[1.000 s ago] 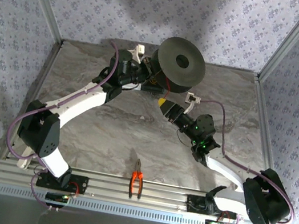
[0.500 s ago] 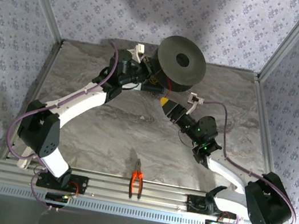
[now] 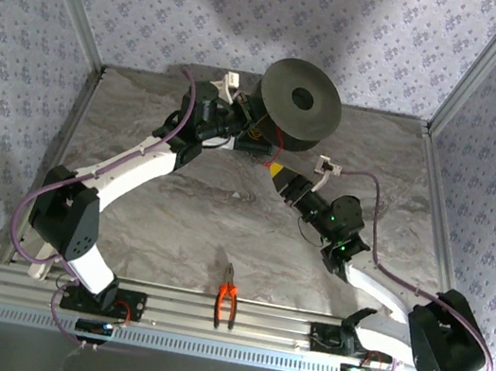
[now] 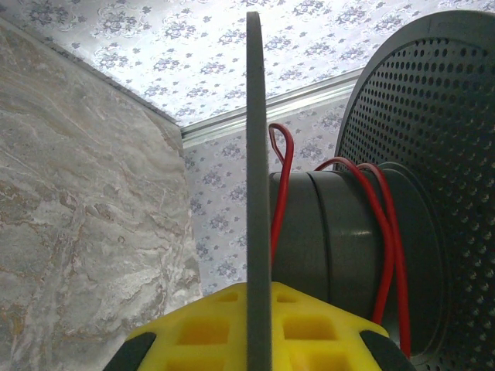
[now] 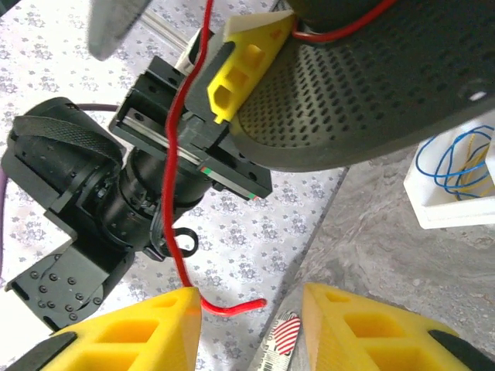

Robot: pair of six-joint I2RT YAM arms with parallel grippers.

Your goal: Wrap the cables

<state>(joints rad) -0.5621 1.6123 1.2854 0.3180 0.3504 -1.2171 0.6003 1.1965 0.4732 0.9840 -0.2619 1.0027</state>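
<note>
Right gripper [image 5: 247, 297] has neared the spool [image 3: 302, 99] that left gripper [image 4: 259, 317] clamps, jaws narrowing but still parted about the wire [image 5: 165, 178] end, seemingly to pinch it

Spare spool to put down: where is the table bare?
Bare: the middle between left arm and right arm, beyond the pliers; the far right corner beside the spool; the far left corner. Crowded: by the spool, where the left gripper, right gripper and cable meet.

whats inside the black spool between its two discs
On the black spool, a few loose turns of red wire circle the grey core, one loop sticking up. A yellow finger of the left gripper covers the core's lower part.
</note>
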